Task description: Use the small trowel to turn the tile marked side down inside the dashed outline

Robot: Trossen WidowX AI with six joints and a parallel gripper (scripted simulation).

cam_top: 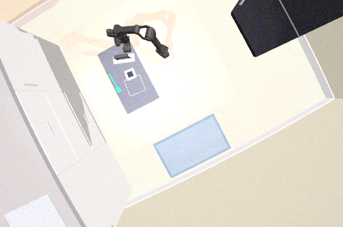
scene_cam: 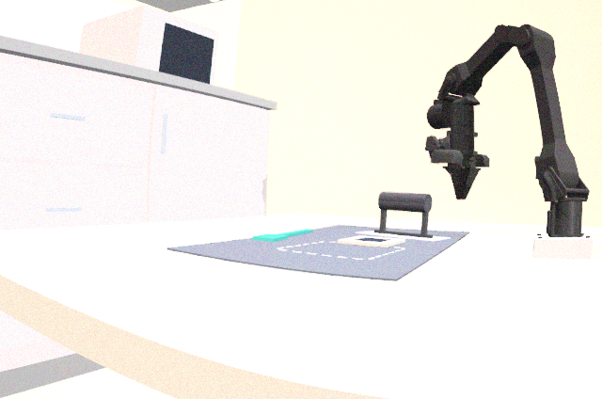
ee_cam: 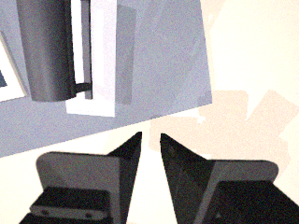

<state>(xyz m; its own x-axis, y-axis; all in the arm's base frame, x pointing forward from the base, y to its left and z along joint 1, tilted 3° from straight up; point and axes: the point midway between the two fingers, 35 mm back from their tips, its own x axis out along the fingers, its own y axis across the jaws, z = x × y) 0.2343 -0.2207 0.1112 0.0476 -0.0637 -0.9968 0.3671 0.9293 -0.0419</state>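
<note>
The tile (cam_top: 129,74) (scene_cam: 372,240) lies flat on the mat (cam_top: 138,101) (scene_cam: 340,266) (ee_cam: 168,56), its dark square mark facing up. It overlaps one corner of the dashed outline (cam_top: 144,89); most of it is outside. A white plate with a dark round handle on two posts, apparently the trowel (cam_top: 124,60) (scene_cam: 404,201) (ee_cam: 47,51), lies flat beyond the tile, handle up, not touching it. My gripper (scene_cam: 461,198) (ee_cam: 151,136) is slightly open and empty, pointing down. It hangs above and beside the trowel, higher than its handle, off the mat's edge in the wrist view.
A teal paddle-shaped tool (cam_top: 112,82) (scene_cam: 281,235) lies along the mat's long edge, on the cupboard side of the dashed outline. My arm's white base (cam_top: 166,59) (scene_cam: 562,246) stands on the table beside the mat. A blue rectangle (cam_top: 192,145) lies farther off, away from the mat.
</note>
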